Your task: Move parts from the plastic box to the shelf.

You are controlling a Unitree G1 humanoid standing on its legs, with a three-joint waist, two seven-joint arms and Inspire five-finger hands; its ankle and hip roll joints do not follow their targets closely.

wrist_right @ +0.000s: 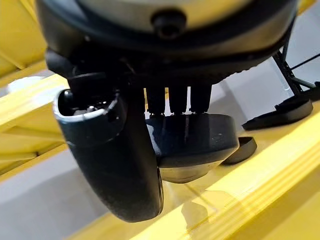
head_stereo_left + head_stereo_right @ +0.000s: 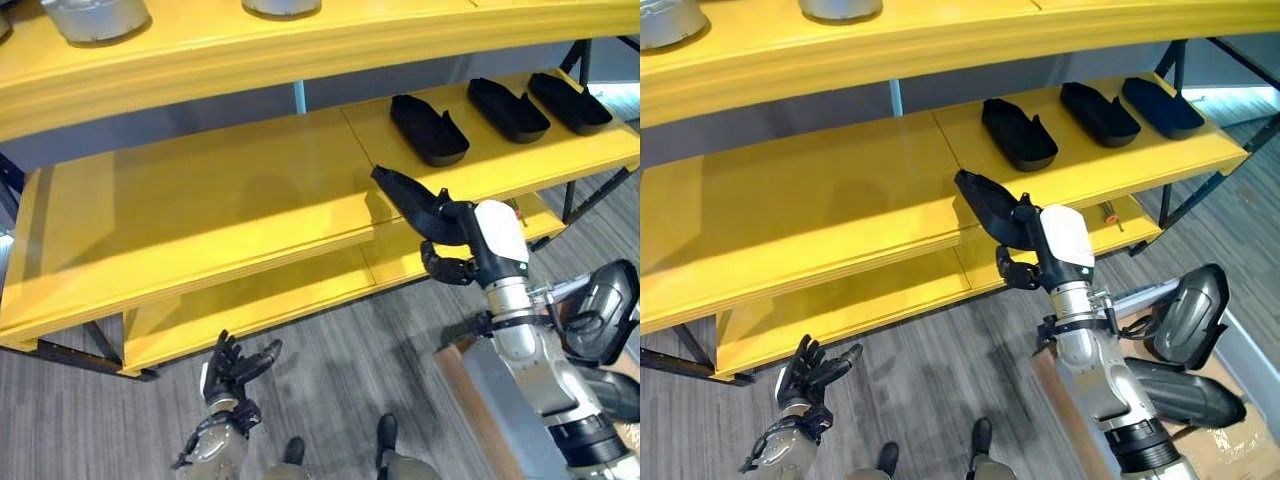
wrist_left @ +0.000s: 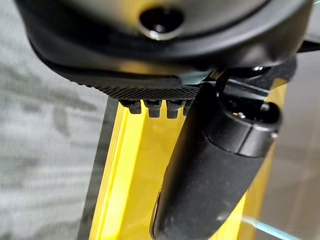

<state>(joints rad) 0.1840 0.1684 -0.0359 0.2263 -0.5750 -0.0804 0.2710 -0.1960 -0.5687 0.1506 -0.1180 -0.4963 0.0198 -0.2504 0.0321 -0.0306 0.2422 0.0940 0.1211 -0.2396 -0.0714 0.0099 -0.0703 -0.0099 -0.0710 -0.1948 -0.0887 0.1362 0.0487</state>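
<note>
The right hand (image 2: 447,245), right of centre in the left eye view, holds a black part (image 2: 405,196) with its fingers and thumb curled around it; the part is smooth, long and shallow like a small boat, and it points up-left over the front edge of the middle board of the yellow shelf (image 2: 200,200). Three more black parts (image 2: 428,129) of the same shape lie in a row on this matte yellow board, in the upper right of the frame. The left hand (image 2: 232,372) is at the lower left, above the grey floor (image 2: 340,370), with relaxed fingers, holding nothing. At least three grey metal pieces (image 2: 95,18) stand on the top board.
</note>
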